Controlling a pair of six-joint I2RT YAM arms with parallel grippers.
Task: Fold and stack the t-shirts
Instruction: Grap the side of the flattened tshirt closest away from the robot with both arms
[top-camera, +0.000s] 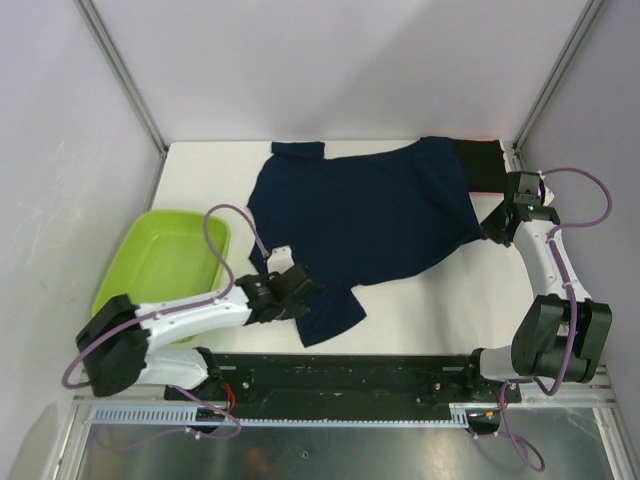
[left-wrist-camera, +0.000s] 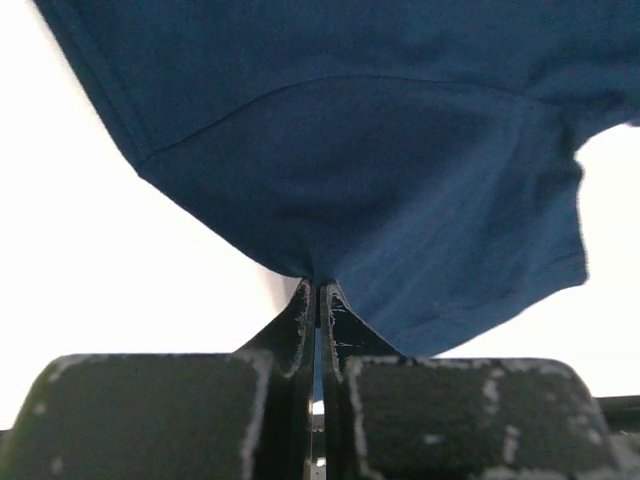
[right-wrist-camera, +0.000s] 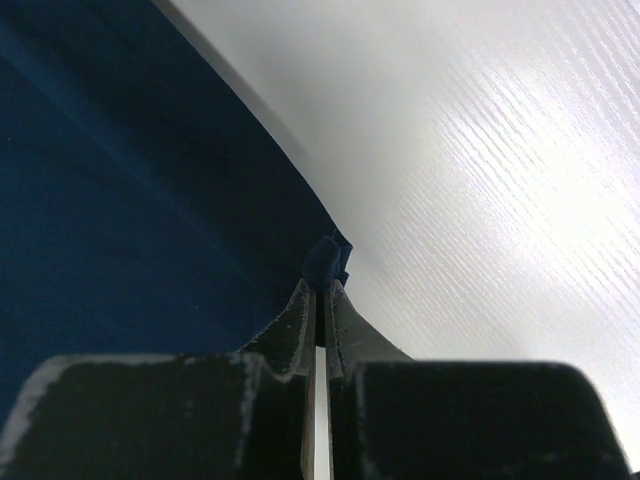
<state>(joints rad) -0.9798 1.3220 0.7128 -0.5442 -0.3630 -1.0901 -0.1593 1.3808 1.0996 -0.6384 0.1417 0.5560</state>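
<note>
The navy shirt (top-camera: 370, 215) lay spread flat across the middle of the table (top-camera: 430, 310). One sleeve pointed to the far left and the other lay at the near left. Its right end overlapped the black shirt (top-camera: 478, 165), which sat in the far right corner. A thin reddish edge showed along the far side of the black shirt, but it was too small to identify with confidence.

The left gripper (top-camera: 297, 288) was at the near sleeve. Its jaws were pressed together and pinching a fold of navy cloth at the sleeve's edge; the wrist view showed the fabric drawn into the tips. The right gripper (top-camera: 492, 228) was at the shirt's near right edge, just beside the black shirt. Its jaws were likewise closed, with a small tuft of navy cloth nipped between the tips and bare table to its right.

A green tub (top-camera: 165, 265) stood at the table's left side, close to the left arm and apart from both shirts.
</note>
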